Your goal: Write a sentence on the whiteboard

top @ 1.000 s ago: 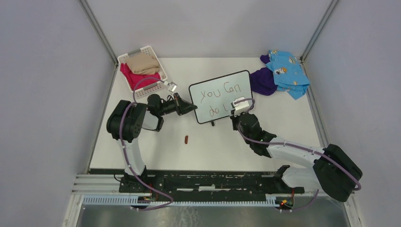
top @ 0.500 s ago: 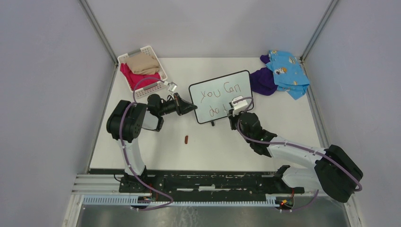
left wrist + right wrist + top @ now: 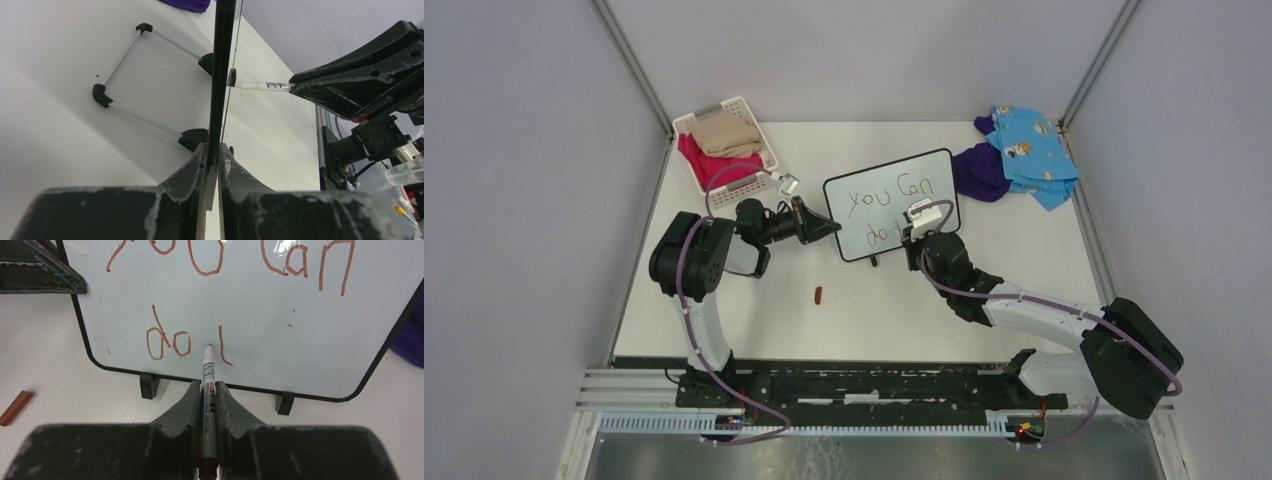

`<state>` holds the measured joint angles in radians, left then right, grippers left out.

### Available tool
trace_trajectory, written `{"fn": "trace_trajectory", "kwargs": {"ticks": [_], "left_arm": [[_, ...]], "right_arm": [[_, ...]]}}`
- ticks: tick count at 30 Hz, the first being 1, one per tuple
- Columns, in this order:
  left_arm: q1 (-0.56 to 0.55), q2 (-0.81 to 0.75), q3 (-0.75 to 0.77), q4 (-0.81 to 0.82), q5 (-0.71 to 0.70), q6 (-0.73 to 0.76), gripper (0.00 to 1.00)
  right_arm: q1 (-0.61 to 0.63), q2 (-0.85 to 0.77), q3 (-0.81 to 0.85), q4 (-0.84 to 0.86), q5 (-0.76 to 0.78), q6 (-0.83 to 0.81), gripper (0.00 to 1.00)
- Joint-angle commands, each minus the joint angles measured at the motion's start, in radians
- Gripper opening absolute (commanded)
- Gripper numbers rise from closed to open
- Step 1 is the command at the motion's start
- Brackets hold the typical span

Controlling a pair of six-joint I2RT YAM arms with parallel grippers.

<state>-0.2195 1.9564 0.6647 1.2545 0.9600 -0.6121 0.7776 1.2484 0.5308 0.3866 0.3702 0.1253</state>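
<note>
Grey walls (image 3: 514, 200), white table (image 3: 884, 310), even light

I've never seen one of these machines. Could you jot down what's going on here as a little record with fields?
board: whiteboard upright on its black feet
left tool: clamped on the whiteboard's side edge
right tool: holds a marker, tip at the board
sentence: "you can", below it "do" and one stroke
elsewhere: small reddish piece, basket of clothes, blue cloth, purple cloth
</note>
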Motion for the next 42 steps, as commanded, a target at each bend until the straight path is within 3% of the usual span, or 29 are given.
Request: {"fn": "trace_trajectory", "kwargs": {"ticks": [1,28,42], "left_arm": [[-0.020,0.008,-0.003,-0.116,-0.012,0.040,0.12],[-0.020,0.006,-0.001,-0.129,-0.010,0.046,0.12],[-0.019,0.003,-0.001,-0.129,-0.011,0.046,0.12]], "right_arm": [[-0.003,0.015,0.047,0.055,0.028,-0.014,0.00],[-0.029,-0.010,0.003,0.047,0.101,-0.009,0.00],[-0.035,-0.061,0.019,0.108,0.040,-0.016,0.00]]}}
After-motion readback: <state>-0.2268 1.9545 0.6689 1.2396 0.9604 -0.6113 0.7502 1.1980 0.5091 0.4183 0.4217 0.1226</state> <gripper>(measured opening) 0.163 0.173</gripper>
